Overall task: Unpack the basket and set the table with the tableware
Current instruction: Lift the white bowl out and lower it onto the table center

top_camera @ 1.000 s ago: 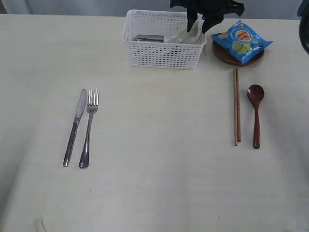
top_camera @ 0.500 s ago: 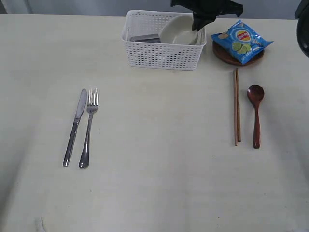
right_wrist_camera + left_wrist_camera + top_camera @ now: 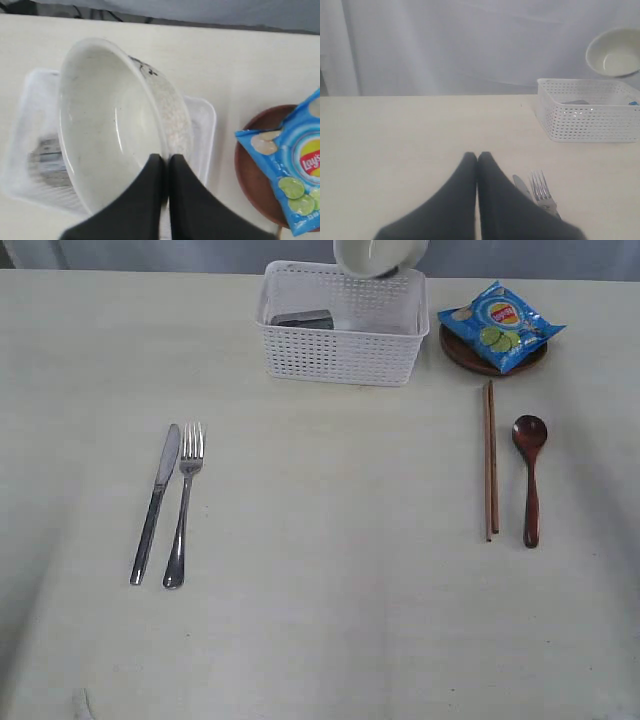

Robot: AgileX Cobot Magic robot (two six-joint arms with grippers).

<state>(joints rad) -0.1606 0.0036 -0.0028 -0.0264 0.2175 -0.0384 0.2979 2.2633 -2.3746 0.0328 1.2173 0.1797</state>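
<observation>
My right gripper (image 3: 165,157) is shut on the rim of the cream bowl (image 3: 110,120), which hangs tilted above the white basket (image 3: 340,340); the bowl (image 3: 378,254) shows at the top edge of the exterior view. A steel cup (image 3: 306,318) lies inside the basket. The knife (image 3: 155,502) and fork (image 3: 183,502) lie side by side on the table (image 3: 330,570) at left. Chopsticks (image 3: 490,460) and the wooden spoon (image 3: 530,475) lie at right. My left gripper (image 3: 477,156) is shut and empty, high over the table near the knife (image 3: 521,184) and fork (image 3: 541,187).
A blue chip bag (image 3: 500,322) lies on the small brown plate (image 3: 468,352) to the right of the basket. The table's far edge runs just behind the basket.
The right gripper closed on the bowl's rim inside the basket and lifted it up and out, above the basket. The left gripper has not moved.
</observation>
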